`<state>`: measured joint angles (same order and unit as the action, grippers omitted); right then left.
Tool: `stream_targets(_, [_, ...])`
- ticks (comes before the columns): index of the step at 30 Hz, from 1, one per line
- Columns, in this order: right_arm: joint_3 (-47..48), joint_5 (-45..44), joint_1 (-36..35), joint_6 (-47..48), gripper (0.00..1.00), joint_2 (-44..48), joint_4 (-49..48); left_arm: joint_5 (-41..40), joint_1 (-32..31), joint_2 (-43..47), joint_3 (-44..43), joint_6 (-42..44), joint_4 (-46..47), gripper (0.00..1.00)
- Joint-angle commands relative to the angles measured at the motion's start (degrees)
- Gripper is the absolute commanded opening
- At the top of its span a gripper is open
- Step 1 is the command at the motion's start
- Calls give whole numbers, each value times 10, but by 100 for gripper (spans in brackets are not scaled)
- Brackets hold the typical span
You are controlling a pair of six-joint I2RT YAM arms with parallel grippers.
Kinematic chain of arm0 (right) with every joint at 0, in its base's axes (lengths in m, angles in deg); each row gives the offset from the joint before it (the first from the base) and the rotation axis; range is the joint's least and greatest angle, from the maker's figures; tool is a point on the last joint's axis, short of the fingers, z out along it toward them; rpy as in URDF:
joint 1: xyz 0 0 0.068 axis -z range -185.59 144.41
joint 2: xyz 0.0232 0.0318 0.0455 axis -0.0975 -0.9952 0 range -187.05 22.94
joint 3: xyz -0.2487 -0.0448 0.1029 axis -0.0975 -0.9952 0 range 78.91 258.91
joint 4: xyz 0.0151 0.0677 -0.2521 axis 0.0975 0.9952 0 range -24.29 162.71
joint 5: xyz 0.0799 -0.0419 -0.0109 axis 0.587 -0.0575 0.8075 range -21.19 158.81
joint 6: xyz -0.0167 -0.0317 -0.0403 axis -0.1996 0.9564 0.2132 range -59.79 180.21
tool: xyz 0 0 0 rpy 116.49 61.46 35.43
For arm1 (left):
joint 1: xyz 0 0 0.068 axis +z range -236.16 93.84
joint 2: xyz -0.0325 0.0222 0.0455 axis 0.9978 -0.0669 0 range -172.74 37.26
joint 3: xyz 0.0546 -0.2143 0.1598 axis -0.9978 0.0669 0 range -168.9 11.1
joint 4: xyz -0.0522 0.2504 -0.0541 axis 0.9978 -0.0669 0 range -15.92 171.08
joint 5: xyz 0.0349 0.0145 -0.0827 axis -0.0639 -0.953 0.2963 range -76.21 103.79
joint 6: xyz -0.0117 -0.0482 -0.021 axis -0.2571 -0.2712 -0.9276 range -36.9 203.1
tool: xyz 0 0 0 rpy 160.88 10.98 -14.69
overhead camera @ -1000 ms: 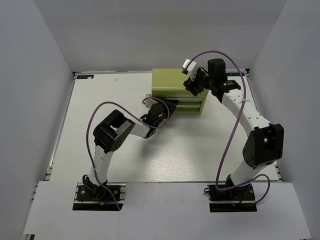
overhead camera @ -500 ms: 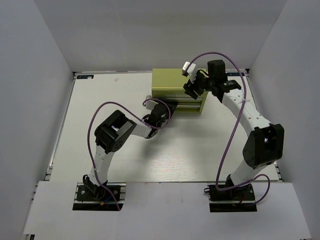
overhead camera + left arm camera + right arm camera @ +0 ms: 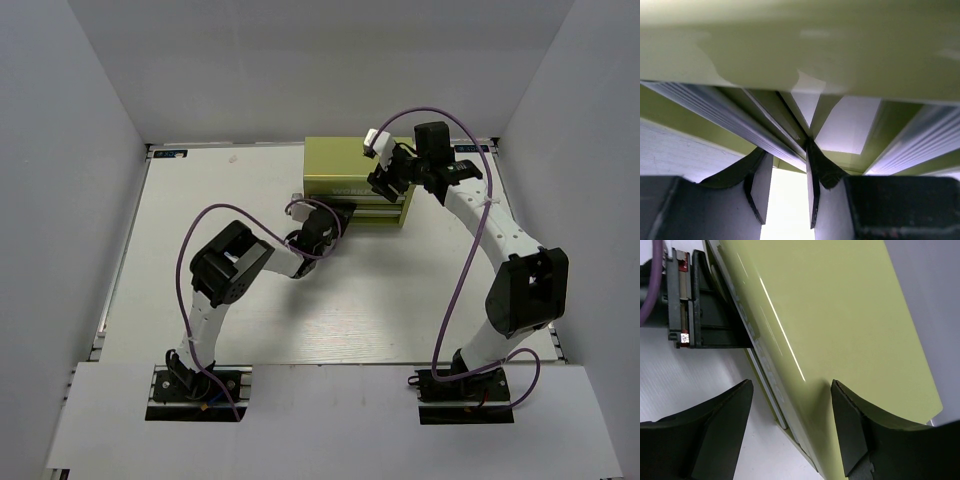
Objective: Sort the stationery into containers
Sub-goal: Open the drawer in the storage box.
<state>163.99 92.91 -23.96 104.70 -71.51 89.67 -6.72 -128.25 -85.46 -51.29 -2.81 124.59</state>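
Note:
The olive-green chest (image 3: 340,165) stands at the back middle of the table. It fills the left wrist view (image 3: 840,40) and the right wrist view (image 3: 850,315). My left gripper (image 3: 322,222) is pressed against the chest's drawer fronts near their left end. Its fingers (image 3: 812,185) stand a little apart with a drawer handle between them. My right gripper (image 3: 385,183) is open and straddles the chest's top front edge near the right end (image 3: 790,390). A purple tube shows on each arm.
The silver drawer handles (image 3: 715,107) run across the chest's front. The left gripper's black body (image 3: 685,300) shows in the right wrist view, close to the drawer front. Grey walls stand around the white table (image 3: 220,200).
The drawer fronts have not moved. My left gripper has stayed almost still. The right gripper has shifted only slightly.

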Motion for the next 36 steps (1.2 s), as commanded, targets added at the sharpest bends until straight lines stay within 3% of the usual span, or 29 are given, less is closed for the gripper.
stream_targets(1, [30, -25, 2, 5, 70, -9, 7, -38, 10, -7, 13, 17, 4, 1])
stream_targets(16, [95, -101, 2, -33, 67, -72, 24, 0, -12, 59, 115, 12, 53, 0])
stream_targets(29, [101, -121, 4, -37, 67, -84, 29, 22, -47, 141, 198, 17, 32, 0])
stream_targets(31, [98, -120, 0, -35, 67, -84, 33, 28, -42, 141, 198, 17, 25, 14])
stream_targets(32, [98, -116, 1, -35, 67, -82, 32, 34, -41, 146, 198, 22, 25, 35])
stream_targets(33, [97, -110, 0, -32, 67, -78, 35, 34, -41, 146, 198, 22, 25, 44])
stream_targets(36, [91, -96, 1, -30, 69, -64, 30, 56, -41, 157, 192, 42, 19, 61])
